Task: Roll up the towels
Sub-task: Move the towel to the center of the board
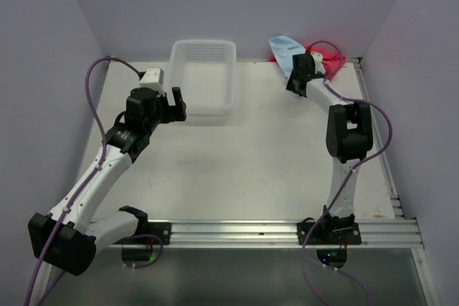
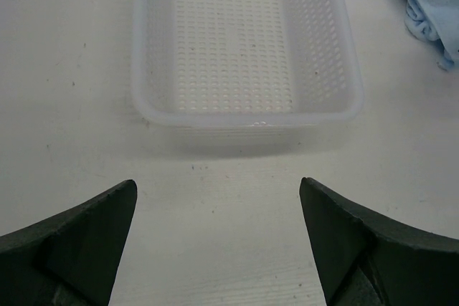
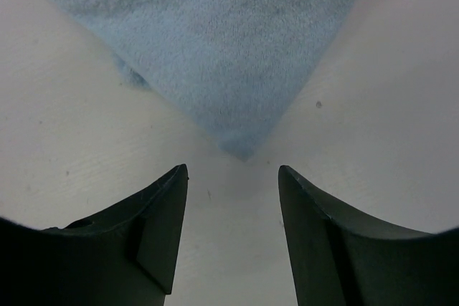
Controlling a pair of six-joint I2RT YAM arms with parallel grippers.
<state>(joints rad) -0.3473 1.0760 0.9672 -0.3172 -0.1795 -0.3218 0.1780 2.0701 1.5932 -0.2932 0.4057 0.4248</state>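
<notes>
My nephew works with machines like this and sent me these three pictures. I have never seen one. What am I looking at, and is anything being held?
These are two robot arms bolted to the near edge of a white table. One picture looks down from above; the other two come from cameras on each wrist, the dark shapes being that arm's own fingers.

On the table stand an empty white perforated plastic basket, and at the far right corner a light blue towel beside a red cloth.

The left gripper is open, facing the basket. The right gripper is open just before a corner of the blue towel. Nothing is held.
</notes>
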